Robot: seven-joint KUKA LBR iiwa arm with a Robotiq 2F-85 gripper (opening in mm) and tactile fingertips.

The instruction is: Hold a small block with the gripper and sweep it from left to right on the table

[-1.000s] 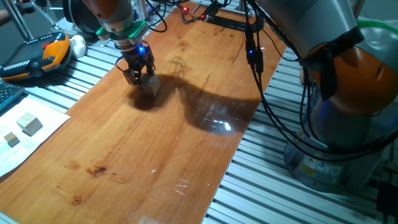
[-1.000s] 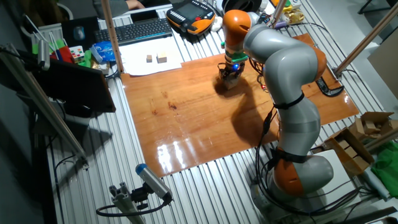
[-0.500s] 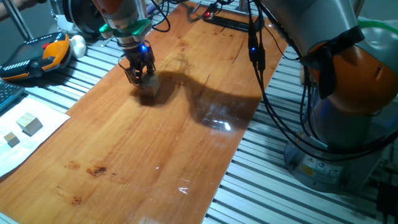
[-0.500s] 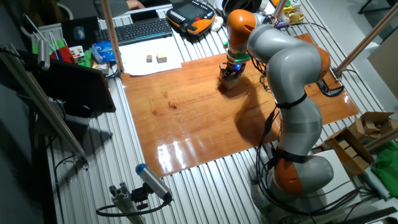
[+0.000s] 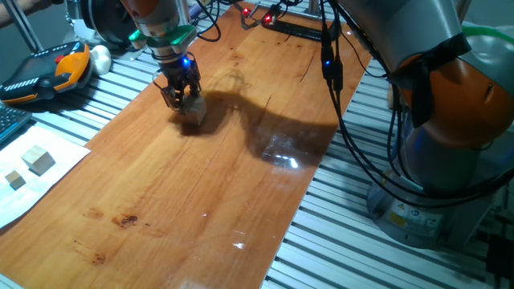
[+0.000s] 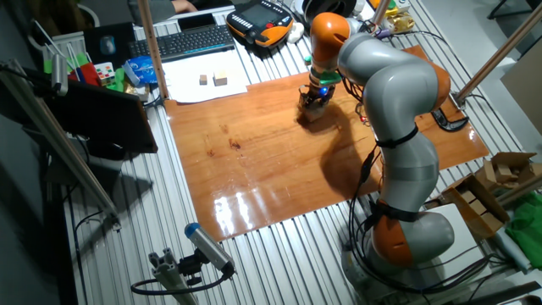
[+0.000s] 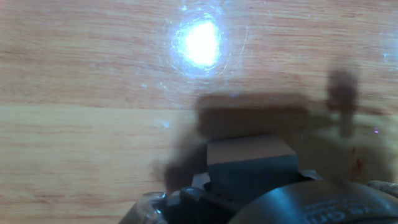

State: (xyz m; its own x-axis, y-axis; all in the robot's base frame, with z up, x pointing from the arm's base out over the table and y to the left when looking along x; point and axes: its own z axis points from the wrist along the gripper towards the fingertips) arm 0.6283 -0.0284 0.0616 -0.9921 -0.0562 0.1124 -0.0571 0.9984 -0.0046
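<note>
step: gripping the cube in place | my black two-fingered gripper point(image 5: 184, 99) clenched on the small light-tan wooden cube point(image 5: 193, 108), resting on the glossy reddish-brown wooden table point(image 5: 201, 185) near its far edge | next: slide rightward, keeping contact, I judge

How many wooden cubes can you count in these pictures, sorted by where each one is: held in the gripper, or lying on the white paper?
Held in the gripper: 1, the small block
On the white paper: 2, the paler cream cube and the tiny pale cube
Total: 3
</note>
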